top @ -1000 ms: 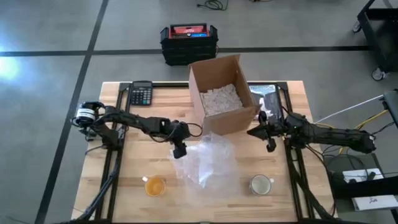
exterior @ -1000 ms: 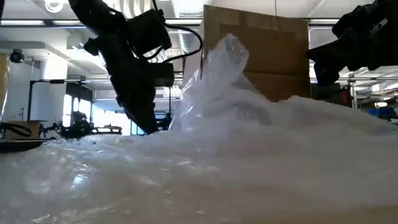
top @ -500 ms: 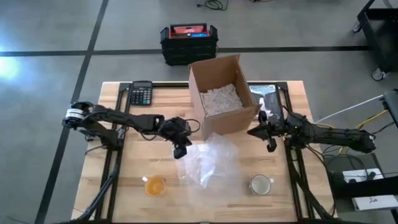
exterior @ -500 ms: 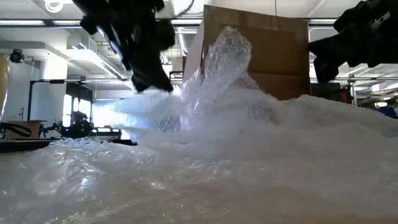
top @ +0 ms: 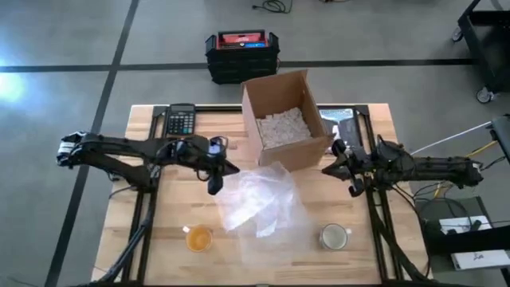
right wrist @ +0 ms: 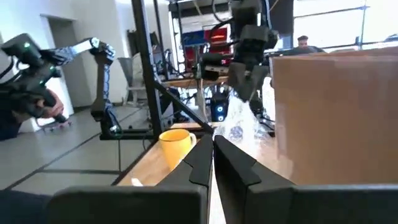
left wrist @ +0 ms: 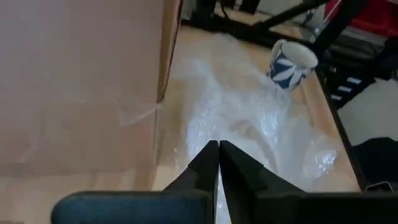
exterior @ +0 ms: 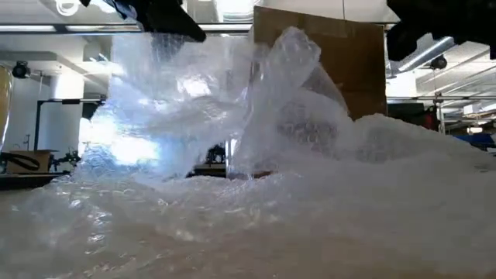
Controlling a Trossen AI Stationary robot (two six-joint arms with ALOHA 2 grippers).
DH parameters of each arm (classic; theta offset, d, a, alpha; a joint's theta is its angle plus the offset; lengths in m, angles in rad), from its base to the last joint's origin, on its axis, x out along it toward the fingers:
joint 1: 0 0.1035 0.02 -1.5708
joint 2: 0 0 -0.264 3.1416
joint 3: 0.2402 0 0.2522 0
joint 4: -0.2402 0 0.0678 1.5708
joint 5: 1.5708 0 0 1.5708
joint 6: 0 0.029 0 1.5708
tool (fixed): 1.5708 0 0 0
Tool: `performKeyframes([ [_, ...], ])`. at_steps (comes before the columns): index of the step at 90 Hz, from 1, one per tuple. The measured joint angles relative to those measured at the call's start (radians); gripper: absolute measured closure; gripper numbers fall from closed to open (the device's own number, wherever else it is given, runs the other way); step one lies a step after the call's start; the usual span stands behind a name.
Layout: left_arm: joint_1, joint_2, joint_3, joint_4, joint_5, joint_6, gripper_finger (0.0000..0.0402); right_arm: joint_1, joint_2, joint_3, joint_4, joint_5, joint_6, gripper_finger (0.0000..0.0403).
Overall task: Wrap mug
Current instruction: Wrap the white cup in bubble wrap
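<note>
The left hand (top: 213, 185) pinches the wrap (top: 259, 203) by its edge and lifts it off the surface (top: 159, 223), likely to spread it, while the mug (top: 335, 236) waits well apart near the narrowly closed, empty right hand (top: 355, 185).

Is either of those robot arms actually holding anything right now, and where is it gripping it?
The left gripper holds the bubble wrap by its left edge, lifting it. The right gripper holds nothing.

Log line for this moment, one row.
left end effector: shut on bubble wrap, lifting edge | right end effector: shut, empty, by box | mugs unwrapped
</note>
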Motion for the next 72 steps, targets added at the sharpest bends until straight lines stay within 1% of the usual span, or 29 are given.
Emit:
performKeyframes([
  [8, 0.000, -0.025, 0.000, -0.010, -0.028, 0.005, 0.0402, 0.031, 0.088, 0.040, -0.004, 0.000, -0.019, 0.0403],
  [19, 0.000, -0.051, 0.000, -0.073, -0.107, 0.022, 0.0402, 0.083, 0.231, 0.104, -0.010, 0.000, -0.038, 0.0403],
  [30, 0.001, -0.061, -0.001, -0.117, -0.179, 0.023, 0.0402, 0.143, 0.379, 0.190, -0.057, 0.001, -0.071, 0.0403],
  [45, 0.001, -0.045, -0.001, -0.118, -0.185, 0.008, 0.0402, 0.226, 0.565, 0.305, -0.084, 0.001, -0.080, 0.0403],
  [51, 0.001, -0.036, -0.001, -0.118, -0.181, -0.004, 0.0402, 0.253, 0.620, 0.355, -0.150, 0.007, -0.104, 0.0403],
  [56, 0.000, -0.031, -0.001, -0.117, -0.147, -0.009, 0.0402, 0.272, 0.651, 0.404, -0.247, 0.052, -0.129, 0.0403],
  [62, 0.000, -0.026, -0.001, -0.117, -0.097, -0.027, 0.0402, 0.298, 0.679, 0.468, -0.383, 0.160, -0.151, 0.0403],
  [67, 0.000, -0.018, -0.001, -0.121, -0.094, -0.040, 0.0401, 0.318, 0.700, 0.513, -0.465, 0.252, -0.170, 0.0403],
  [72, 0.000, -0.011, -0.001, -0.148, -0.096, -0.054, 0.0397, 0.330, 0.717, 0.541, -0.532, 0.305, -0.177, 0.0403],
])
